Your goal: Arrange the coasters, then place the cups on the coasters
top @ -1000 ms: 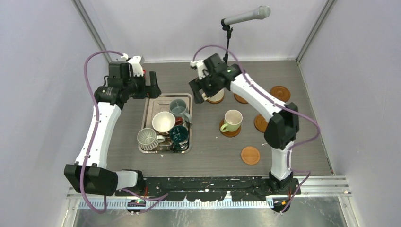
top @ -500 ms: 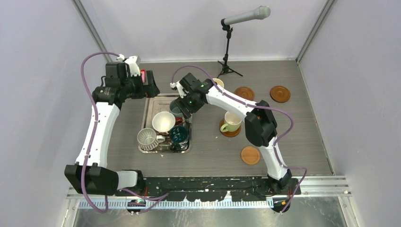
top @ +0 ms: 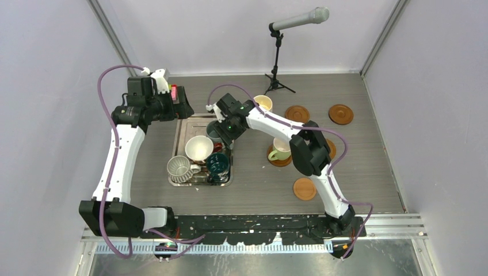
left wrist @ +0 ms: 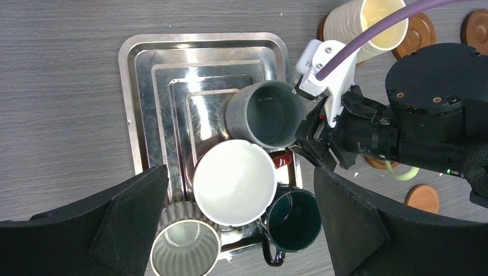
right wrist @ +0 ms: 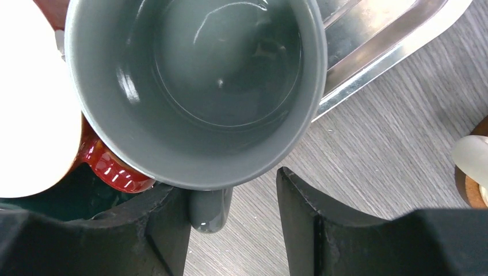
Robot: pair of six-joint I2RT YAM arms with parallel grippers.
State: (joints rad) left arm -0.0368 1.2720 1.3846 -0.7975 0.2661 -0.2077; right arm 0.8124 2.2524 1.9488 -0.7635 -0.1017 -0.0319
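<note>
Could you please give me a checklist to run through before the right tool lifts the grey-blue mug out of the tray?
1. The handle of the grey-blue mug sits between the right tool's fingers: ok.
2. Both fingers against the handle: not ok, a gap shows beside one finger.
3. A bare coaster ready: ok.
4. The left tool open, off the mug: ok.
5. The red-brown mug free of the grey-blue one: cannot tell.

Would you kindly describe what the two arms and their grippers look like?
The left arm and right arm have white links with bulky black joints, and a purple cable loops along each. The left gripper and right gripper have broad, matt black, wedge-shaped fingers. A white bracket sits at each wrist.
</note>
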